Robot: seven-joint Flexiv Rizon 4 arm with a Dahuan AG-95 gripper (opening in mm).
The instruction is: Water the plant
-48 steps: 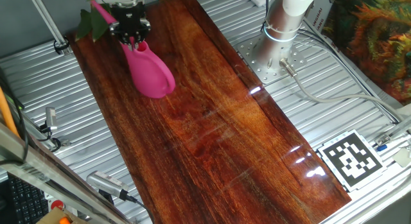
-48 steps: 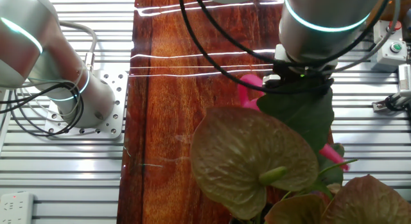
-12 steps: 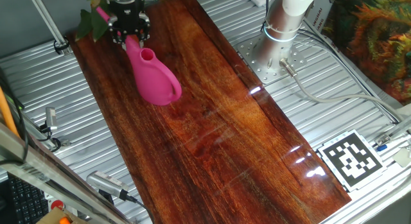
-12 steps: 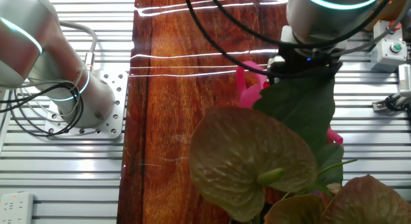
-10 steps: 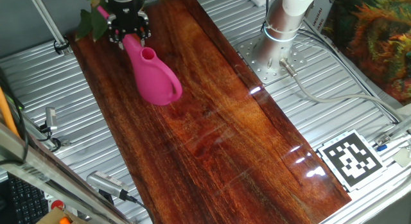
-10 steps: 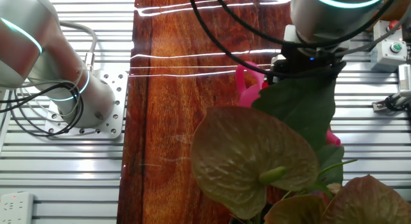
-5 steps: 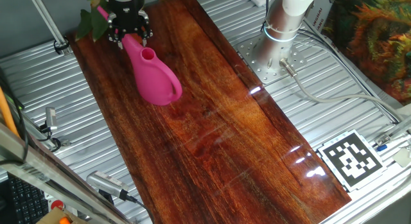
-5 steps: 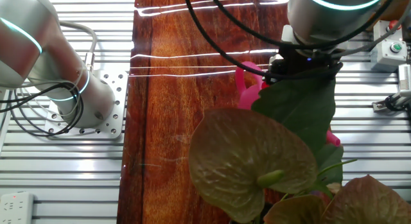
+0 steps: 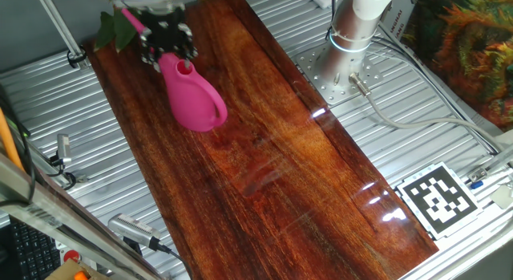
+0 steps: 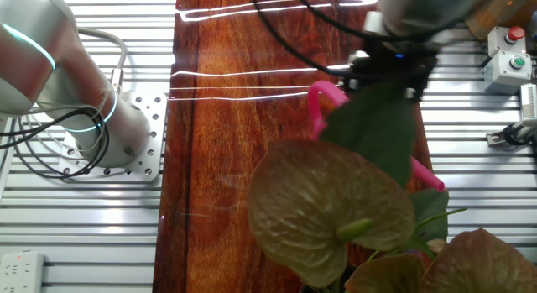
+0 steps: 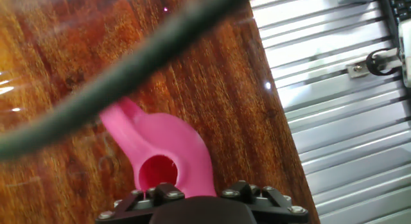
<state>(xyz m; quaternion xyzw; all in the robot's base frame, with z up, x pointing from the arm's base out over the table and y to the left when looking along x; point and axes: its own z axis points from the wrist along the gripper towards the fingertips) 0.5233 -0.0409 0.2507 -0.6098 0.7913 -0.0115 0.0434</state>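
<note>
Judging by the frames, near the end of the pour or just past it. Standing upright at the far left end of the wooden surface (image 9: 280, 168): the pink watering can (image 9: 192, 95), base seemingly down on the wood and handle facing the near side. Reaching from its top toward the far left corner: the thin spout (image 9: 130, 18), ending among the dark-green leaves of the plant (image 9: 107, 31), just beside the can at the surface's edge.

Hovering right over the can's neck: the tool (image 9: 167, 41), smeared by motion blur in both fixed views. From the hand view, the can's open mouth just beyond the tool's black fingers, with the fingers visible along the bottom edge. Cannot tell whether clamped on the can or spread apart.

No water visible anywhere, so no proof of how much reached the plant. With the can level rather than tipped, pouring probably over.

Likely left: letting go of the can if not already released, then drawing the tool up and away without knocking the spout or the leaves.
</note>
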